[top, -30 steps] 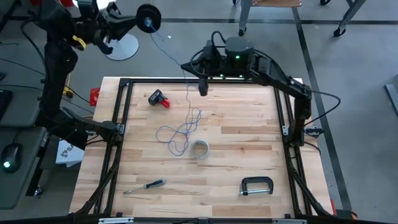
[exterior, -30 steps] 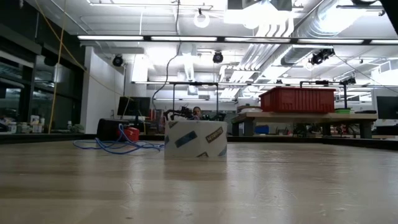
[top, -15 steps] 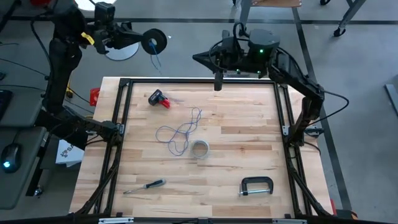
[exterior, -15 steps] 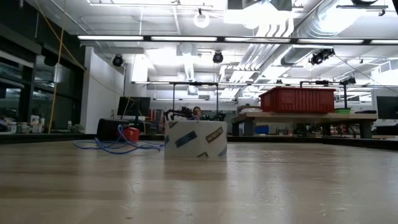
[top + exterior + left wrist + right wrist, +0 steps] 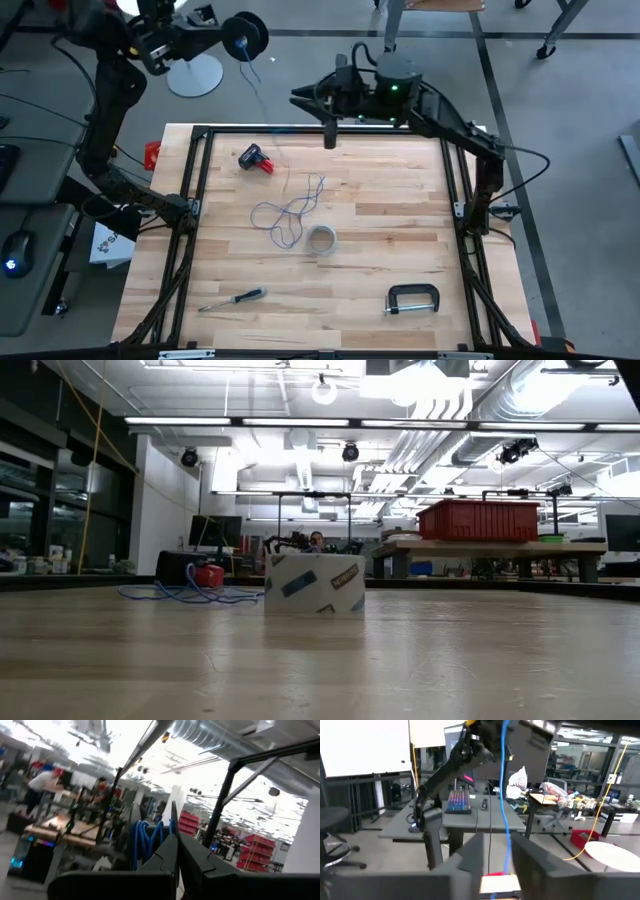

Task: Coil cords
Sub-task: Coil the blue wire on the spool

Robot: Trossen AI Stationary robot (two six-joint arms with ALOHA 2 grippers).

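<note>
My left gripper (image 5: 222, 38) is up beyond the table's far left corner, shut on a black spool (image 5: 243, 34) wound with blue cord (image 5: 146, 840). From the spool the blue cord hangs down (image 5: 252, 78) and ends in loose loops on the table (image 5: 290, 215), which show low on the wood in the low view (image 5: 185, 595). My right gripper (image 5: 297, 101) is held over the table's far edge, pointing left. It is open, and the blue cord (image 5: 507, 832) hangs to the left, clear of the gap. The hanging cord does not show plainly in the high view. My left gripper pinches the spool between its two fingers by the thin rim of one flange (image 5: 173, 827). The fingers come about level from the left. The spool stands past the fingertips, lifted clear of the table, its blue windings between the two flanges.
On the table lie a red and black tool (image 5: 256, 158), a tape roll (image 5: 321, 240), a screwdriver (image 5: 232, 297) and a clamp (image 5: 412, 299). A black frame (image 5: 200, 180) borders the table. A white round stand base (image 5: 195, 76) sits on the floor beyond the far left corner.
My right gripper swung toward the table's right edge and came back left. My left gripper has turned and carried the spool a little farther from the table. The cord that ran straight from spool to right gripper now hangs below the spool.
</note>
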